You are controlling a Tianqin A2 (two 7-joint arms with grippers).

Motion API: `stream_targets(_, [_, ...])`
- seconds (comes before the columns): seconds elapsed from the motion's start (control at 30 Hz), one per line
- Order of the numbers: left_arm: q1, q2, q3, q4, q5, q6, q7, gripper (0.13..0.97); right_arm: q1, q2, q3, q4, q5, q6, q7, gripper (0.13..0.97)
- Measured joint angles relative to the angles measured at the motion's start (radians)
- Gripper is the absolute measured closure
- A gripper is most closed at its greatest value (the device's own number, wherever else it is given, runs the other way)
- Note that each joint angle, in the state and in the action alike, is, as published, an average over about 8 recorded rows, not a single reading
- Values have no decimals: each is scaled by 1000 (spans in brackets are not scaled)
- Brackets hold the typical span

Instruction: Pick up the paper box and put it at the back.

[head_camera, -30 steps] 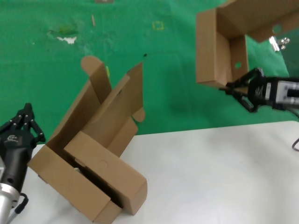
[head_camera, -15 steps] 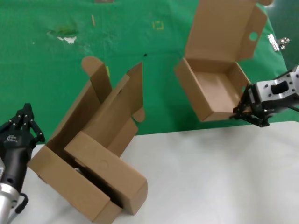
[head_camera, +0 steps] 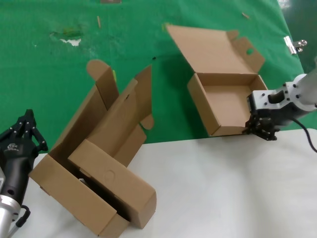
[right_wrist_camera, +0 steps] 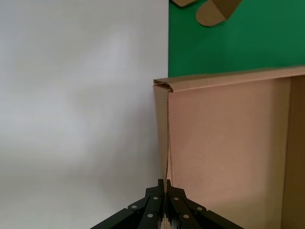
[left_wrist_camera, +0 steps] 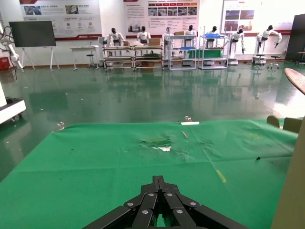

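Observation:
The paper box (head_camera: 225, 101) lies open on the green cloth (head_camera: 59, 74) at the right, lid flat toward the back, a round hole in its eared flap. My right gripper (head_camera: 250, 128) is shut on the box's near right wall, at the edge of the white tabletop (head_camera: 228, 188). In the right wrist view the thin cardboard wall (right_wrist_camera: 167, 143) runs straight into my shut gripper (right_wrist_camera: 165, 185). My left gripper (head_camera: 27, 119) is shut and empty at the near left, parked beside the two nested boxes (head_camera: 99, 163); it shows in the left wrist view (left_wrist_camera: 158, 180).
The two nested brown boxes stand tilted at the left, across the cloth's edge and the tabletop. A whitish scuff (head_camera: 72, 40) and a small yellow square mark (head_camera: 166, 25) lie on the cloth at the back. A metal clip (head_camera: 296, 44) sits at far right.
My right gripper has swung the box from upright in the air down and toward me; it now lies flat on the cloth with its lid laid back. The left arm has not moved.

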Motion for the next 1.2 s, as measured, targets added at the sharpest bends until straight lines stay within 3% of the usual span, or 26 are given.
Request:
stream_targets(0.6, [0, 0, 0, 0, 0, 0, 0, 957, 45, -136, 10, -177, -61, 56, -41, 949])
stream_targets(0.97, [0, 0, 0, 0, 0, 0, 0, 957, 71, -196, 21, -249, -56, 84, -88, 848])
stream_targets(1.2, [0, 0, 0, 0, 0, 0, 0, 957, 46, -177, 67, -201, 4, 89, -131, 748])
